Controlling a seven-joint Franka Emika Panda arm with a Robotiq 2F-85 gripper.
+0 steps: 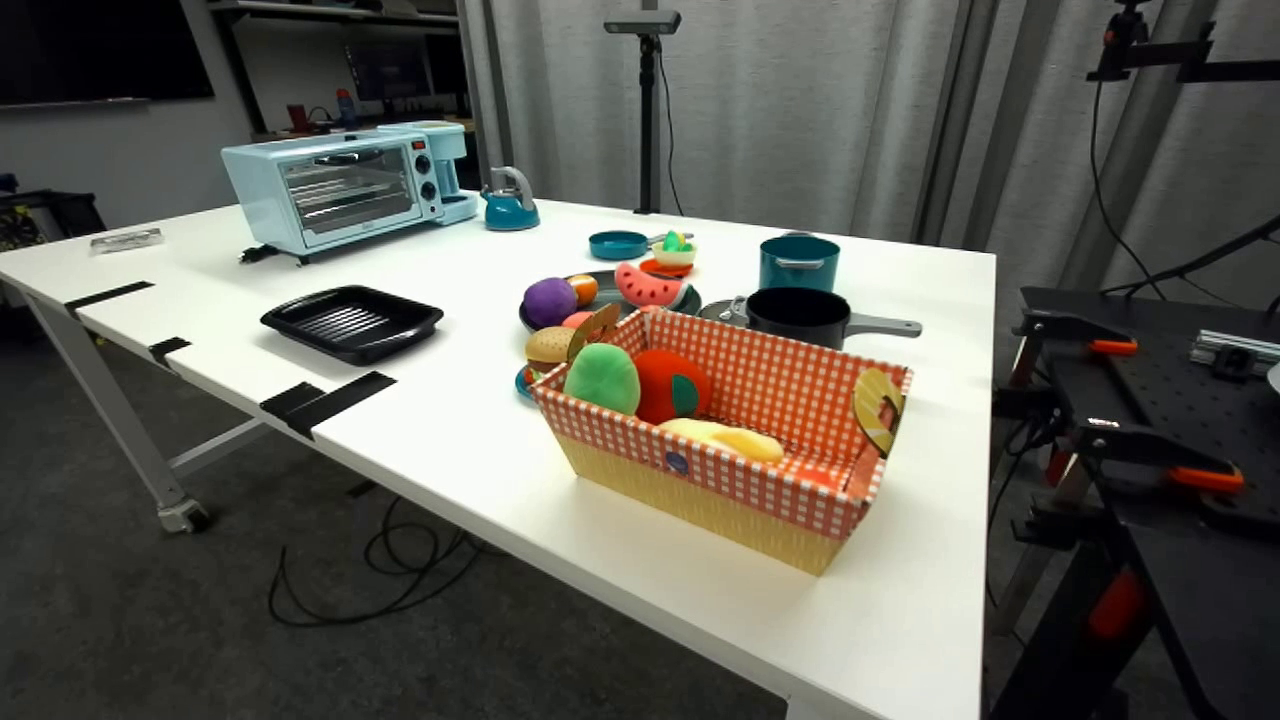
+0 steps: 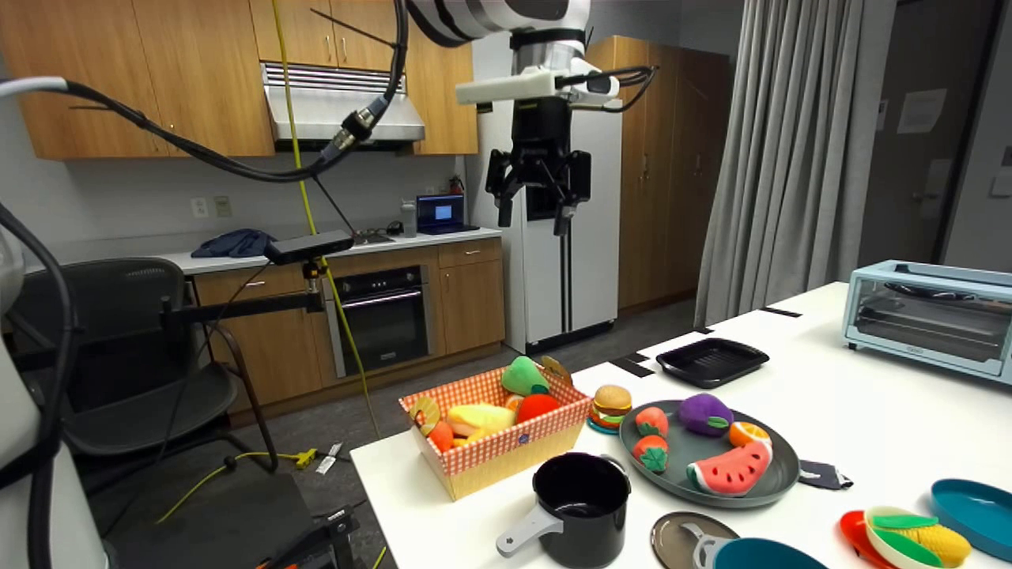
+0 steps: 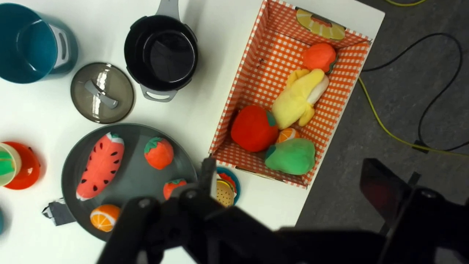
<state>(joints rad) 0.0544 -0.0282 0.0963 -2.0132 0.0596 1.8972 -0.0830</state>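
Observation:
My gripper (image 2: 534, 218) hangs high above the table's near end, its fingers spread wide with nothing between them. In the wrist view the gripper (image 3: 289, 170) frames the lower end of a red-checked basket (image 3: 274, 51). Inside that basket lie a green plush pear (image 3: 293, 157), a big red plush fruit (image 3: 254, 128), a peeled banana (image 3: 291, 104), an orange piece (image 3: 288, 134) and a smaller red fruit (image 3: 318, 56). A toy burger (image 3: 224, 192) on a blue dish is partly hidden by the left finger. No object touches the gripper.
Beside the basket, a dark plate (image 3: 135, 176) bears a watermelon slice (image 3: 100, 167) and other toy fruit. Close by stand a black pot (image 3: 161, 55), a glass lid (image 3: 102, 92) and a teal pot (image 1: 797, 262). Farther off are a black tray (image 1: 352, 322) and a blue toaster oven (image 1: 340, 190).

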